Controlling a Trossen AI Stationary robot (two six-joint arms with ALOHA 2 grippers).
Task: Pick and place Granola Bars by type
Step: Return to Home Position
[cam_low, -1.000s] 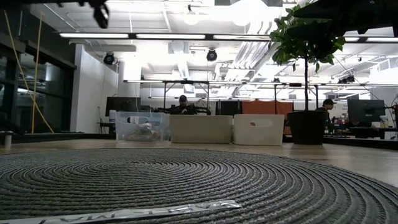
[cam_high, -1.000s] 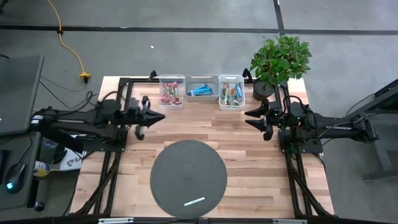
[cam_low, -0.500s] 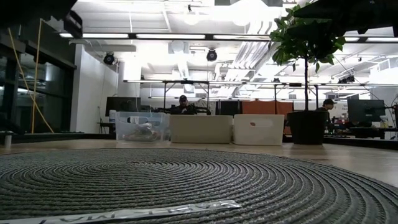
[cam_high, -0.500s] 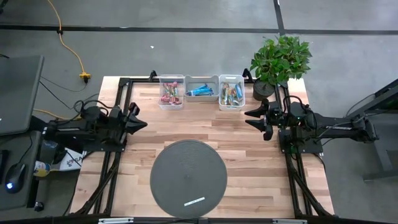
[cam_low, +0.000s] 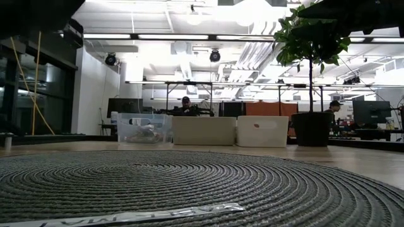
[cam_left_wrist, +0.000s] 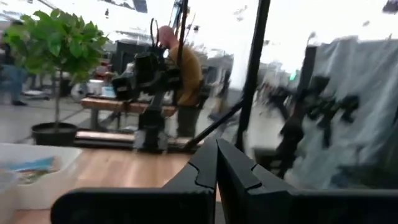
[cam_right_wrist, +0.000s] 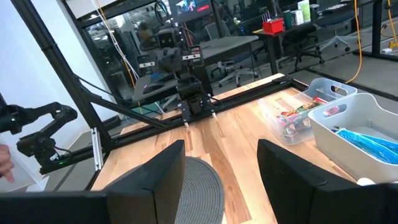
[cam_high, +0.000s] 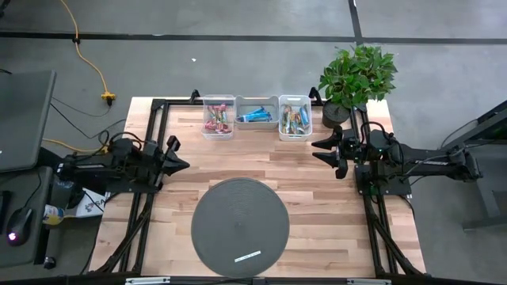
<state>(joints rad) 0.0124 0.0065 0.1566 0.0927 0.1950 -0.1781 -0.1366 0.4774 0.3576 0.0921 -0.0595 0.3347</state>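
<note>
The Granola Bars lie sorted in three small bins at the table's far edge. Red-pink ones are in the left bin [cam_high: 219, 117], blue ones in the middle bin [cam_high: 256, 115] and brown-orange-green ones in the right bin [cam_high: 295, 118]. My left gripper [cam_high: 186, 165] is shut and empty, drawn back at the table's left side; its fingers [cam_left_wrist: 216, 163] meet in the left wrist view. My right gripper [cam_high: 317, 148] stands open and empty at the right side, level, pointing across the table, and the right wrist view [cam_right_wrist: 221, 177] shows nothing between its fingers.
A round grey woven mat [cam_high: 240, 226] covers the near middle of the table, with a thin white label strip [cam_high: 247, 256] lying on it. A potted plant [cam_high: 356, 75] stands at the far right corner. People show in the room beyond the table.
My left gripper has drawn back toward the table's left edge and sunk lower, staying shut and empty. Most of this move came early in the second.
</note>
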